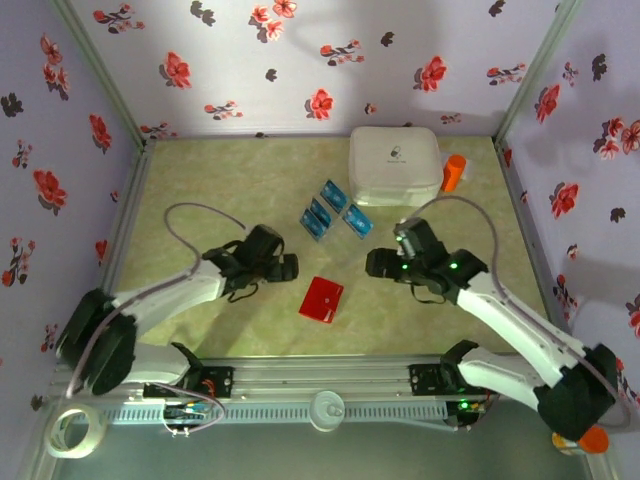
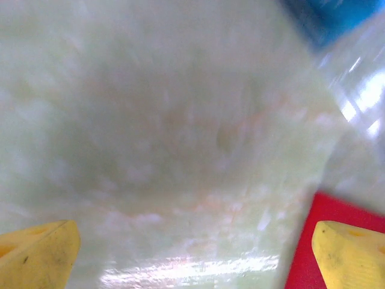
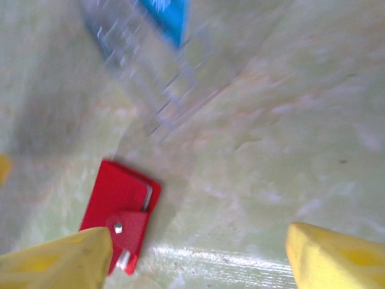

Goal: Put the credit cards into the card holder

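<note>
Top external: both jaws released, empty; card holder (image 1: 321, 299) lies closed. I worry the thin credit cards (image 1: 331, 211) skid when pinched.

card holder (image 2: 337, 211) cut by frame edge, blue credit card (image 3: 165, 15) blurred

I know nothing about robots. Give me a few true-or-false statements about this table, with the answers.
1. The red card holder lies on the table between the two arms. True.
2. The left claw is clamped on the card holder. False: it is open and empty.
3. The blue cards lie between the card holder and the white box. True.
4. The right claw holds a blue card. False: it is open, holding nothing.
</note>
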